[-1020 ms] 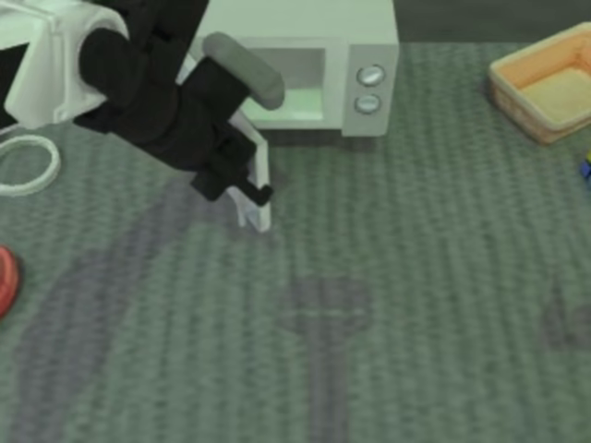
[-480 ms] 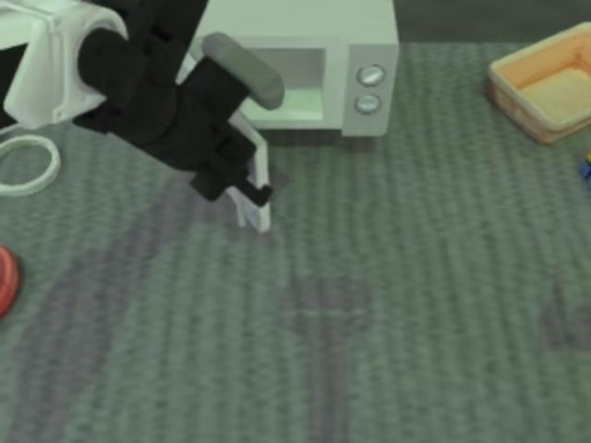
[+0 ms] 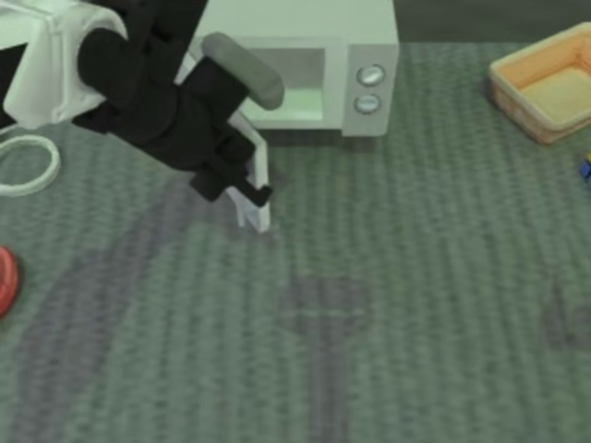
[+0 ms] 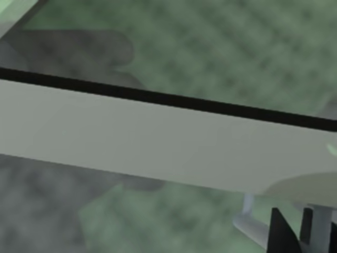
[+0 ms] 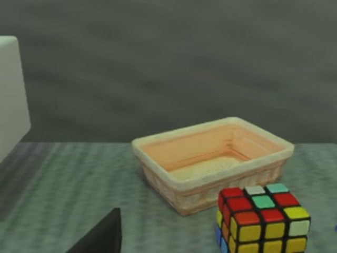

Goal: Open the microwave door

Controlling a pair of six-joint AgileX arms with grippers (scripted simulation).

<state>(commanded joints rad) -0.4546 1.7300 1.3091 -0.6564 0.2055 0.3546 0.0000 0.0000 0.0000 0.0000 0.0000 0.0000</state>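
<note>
Left tool (image 3: 251, 189) gripping swung-open microwave door (image 3: 259, 205), arm angled down from upper left

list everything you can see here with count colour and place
microwave: 1, white, top view's back centre, cavity exposed
microwave door: 1, white, swung out toward the front
knobs: 2, silver-grey, microwave's front panel
basket: 1, tan, back right
puzzle cube: 1, multicoloured, beside the basket
ring: 1, white, left edge
red object: 1, left edge, cut off
left gripper: black, at the door's outer edge
right gripper: black, fingertip at the right wrist view's lower left
</note>
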